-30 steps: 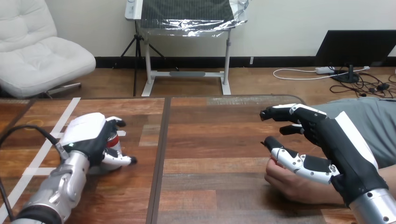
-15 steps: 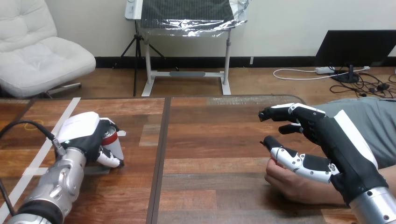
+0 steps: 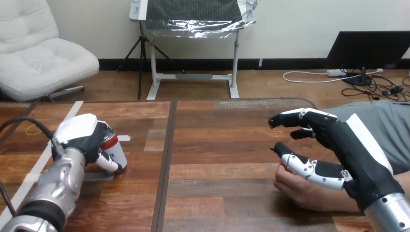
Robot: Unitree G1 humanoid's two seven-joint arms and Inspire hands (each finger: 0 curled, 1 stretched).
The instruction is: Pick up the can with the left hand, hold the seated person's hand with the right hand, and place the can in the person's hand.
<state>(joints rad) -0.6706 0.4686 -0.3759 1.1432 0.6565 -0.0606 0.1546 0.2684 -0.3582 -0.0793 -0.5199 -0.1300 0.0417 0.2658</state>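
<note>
At the table's left side, the robot's left hand point(image 3: 80, 137) curls fingers and thumb round the red-topped can point(image 3: 115, 151), which is tilted, its top leaning left toward the palm. The right hand point(image 3: 348, 145) is well apart from it, fingers loosely spread, directly over the person's hand point(image 3: 297, 188).

Bright, even light, soft sheen on the wooden table point(image 3: 217, 159), faint shadow under the person's hand point(image 3: 300, 187)

no legible text, no readable labels
</note>
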